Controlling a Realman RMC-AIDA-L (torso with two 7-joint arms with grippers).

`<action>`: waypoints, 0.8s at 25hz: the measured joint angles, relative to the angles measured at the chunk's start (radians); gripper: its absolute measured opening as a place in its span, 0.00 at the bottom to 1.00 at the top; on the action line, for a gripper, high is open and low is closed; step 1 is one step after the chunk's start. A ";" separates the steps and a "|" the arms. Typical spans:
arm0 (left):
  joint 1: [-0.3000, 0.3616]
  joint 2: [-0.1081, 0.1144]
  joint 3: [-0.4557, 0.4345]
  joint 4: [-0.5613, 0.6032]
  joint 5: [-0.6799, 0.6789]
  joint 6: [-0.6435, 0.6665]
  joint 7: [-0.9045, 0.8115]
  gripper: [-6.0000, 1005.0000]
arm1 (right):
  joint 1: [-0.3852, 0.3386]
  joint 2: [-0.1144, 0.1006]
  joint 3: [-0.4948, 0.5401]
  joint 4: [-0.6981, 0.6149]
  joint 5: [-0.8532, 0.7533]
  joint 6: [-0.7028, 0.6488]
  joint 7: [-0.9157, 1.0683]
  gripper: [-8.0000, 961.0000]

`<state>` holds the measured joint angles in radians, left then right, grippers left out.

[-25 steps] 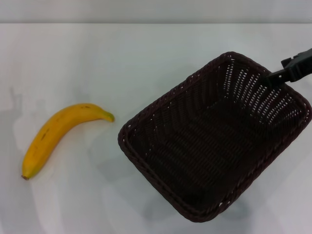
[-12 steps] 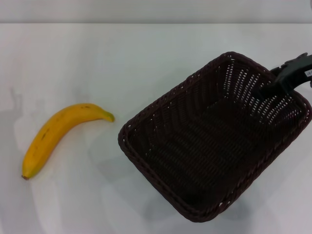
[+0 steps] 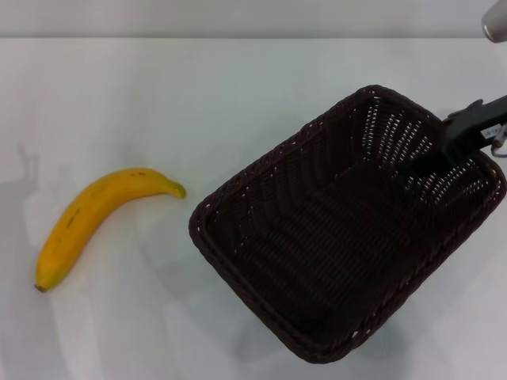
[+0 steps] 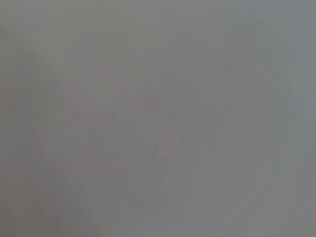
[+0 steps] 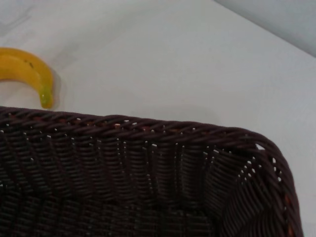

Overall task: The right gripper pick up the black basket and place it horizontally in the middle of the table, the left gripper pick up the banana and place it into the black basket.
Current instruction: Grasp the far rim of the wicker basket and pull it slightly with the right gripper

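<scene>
The black basket (image 3: 269, 158) stands at an angle on the right half of the white table (image 3: 198, 87). My right gripper (image 3: 444, 146) reaches in from the right edge and sits over the basket's far right rim, one black finger inside the wall, shut on the rim. The right wrist view looks down along the basket's braided rim (image 5: 148, 126). The yellow banana (image 3: 95, 218) lies flat on the table to the basket's left, apart from it; its greenish tip shows in the right wrist view (image 5: 24, 69). My left gripper is out of view; the left wrist view shows only blank grey.
Bare white tabletop lies between the banana and the basket and along the far side up to the table's back edge (image 3: 238, 37). A grey rounded part (image 3: 495, 20) shows at the top right corner.
My right gripper has come down from above the basket's far right rim onto it. The basket has shifted slightly, its left corner a little further left. The banana has not moved.
</scene>
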<state>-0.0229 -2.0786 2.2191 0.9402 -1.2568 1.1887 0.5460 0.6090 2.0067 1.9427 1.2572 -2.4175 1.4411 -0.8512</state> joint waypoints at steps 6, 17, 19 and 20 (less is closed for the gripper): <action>-0.003 0.000 0.001 -0.002 -0.002 0.000 -0.001 0.88 | -0.003 0.001 -0.006 -0.016 0.000 -0.006 0.005 0.72; 0.004 0.000 0.003 -0.002 0.000 0.000 -0.021 0.88 | -0.009 0.003 -0.007 -0.033 -0.032 -0.050 0.055 0.56; 0.004 0.000 0.003 -0.003 0.001 0.000 -0.022 0.88 | -0.008 0.003 -0.009 -0.034 -0.046 -0.057 0.073 0.51; 0.004 0.000 0.004 -0.004 0.001 0.000 -0.024 0.88 | -0.008 0.003 -0.009 -0.034 -0.048 -0.058 0.075 0.48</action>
<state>-0.0187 -2.0785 2.2227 0.9359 -1.2560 1.1888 0.5225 0.6014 2.0095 1.9337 1.2230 -2.4653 1.3832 -0.7759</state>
